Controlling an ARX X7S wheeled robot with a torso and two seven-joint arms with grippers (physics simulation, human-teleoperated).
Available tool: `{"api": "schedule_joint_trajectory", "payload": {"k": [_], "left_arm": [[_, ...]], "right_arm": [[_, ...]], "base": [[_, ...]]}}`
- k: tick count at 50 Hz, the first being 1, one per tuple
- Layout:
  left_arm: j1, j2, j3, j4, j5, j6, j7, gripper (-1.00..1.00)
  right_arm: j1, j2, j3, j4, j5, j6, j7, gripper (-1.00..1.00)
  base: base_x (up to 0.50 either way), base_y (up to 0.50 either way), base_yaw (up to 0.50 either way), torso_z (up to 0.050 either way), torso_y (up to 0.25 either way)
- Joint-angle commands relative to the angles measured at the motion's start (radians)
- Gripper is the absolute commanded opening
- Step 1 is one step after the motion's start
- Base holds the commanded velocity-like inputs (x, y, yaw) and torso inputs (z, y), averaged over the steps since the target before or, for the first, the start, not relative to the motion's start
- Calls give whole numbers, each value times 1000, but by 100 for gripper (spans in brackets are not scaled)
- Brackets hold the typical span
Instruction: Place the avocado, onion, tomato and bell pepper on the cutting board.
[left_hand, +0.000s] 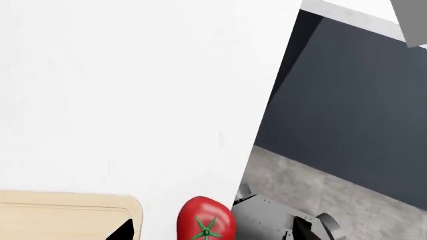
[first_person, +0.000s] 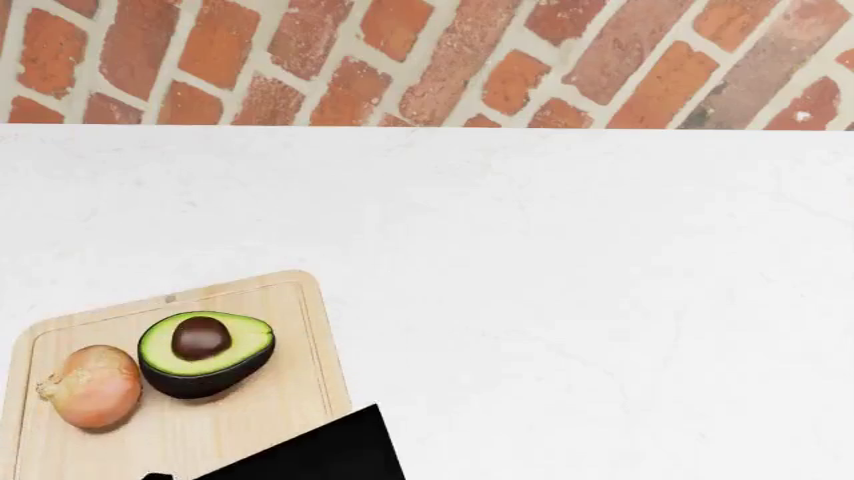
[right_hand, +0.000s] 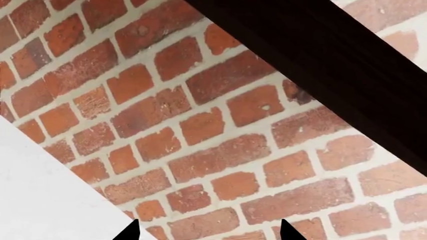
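A: Where does the job stand?

B: In the head view the onion (first_person: 91, 386) and the avocado (first_person: 206, 352) already lie side by side on the cutting board (first_person: 287, 400), the onion to the left. The tomato (left_hand: 207, 220) is not there yet. The left wrist view shows it on the white worktop (left_hand: 133, 100), just beside the board's rounded corner and near the worktop's edge. No bell pepper shows in any view.

A: So the tomato looks like the step in hand. What are the left fingers (left_hand: 122, 231) doing?

B: Two dark tips show, one over the board's corner, with the tomato between them and apart from them. The left fingers are spread. They grip nothing that can be seen.

A: How should the arm go about it?

B: Probably keep the tomato between the fingers, come down around its widest part below the green calyx, and close gently. The skin is glossy and round, so an off-centre pinch could roll it off the nearby edge. The free patch of board beside the avocado would suit it.

A: And the right fingers (right_hand: 130, 231)?

B: Two dark tips stand well apart, spread, holding nothing, pointed at the brick wall (right_hand: 200, 125).
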Motion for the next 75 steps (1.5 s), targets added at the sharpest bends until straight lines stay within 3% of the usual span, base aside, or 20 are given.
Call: {"api": "schedule_joint_trajectory", "payload": {"k": [1, 40, 54, 75], "left_arm": [[48, 14, 6, 21, 72, 4, 30, 100], [310, 49, 122, 46, 306, 7, 103, 100], [359, 75, 149, 84, 336, 38, 104, 100], [417, 46, 187, 113, 384, 58, 95, 100]], "right_arm": [[-16, -28, 18, -4, -38, -1, -21, 100], [-105, 29, 68, -65, 36, 16, 42, 100], [-103, 39, 65, -69, 28, 12, 42, 100], [-113, 56, 79, -91, 48, 20, 60, 100]], "base": [[0, 0, 0, 0, 0], [0, 0, 0, 0, 0], [0, 0, 0, 0, 0], [0, 0, 0, 0, 0]]}}
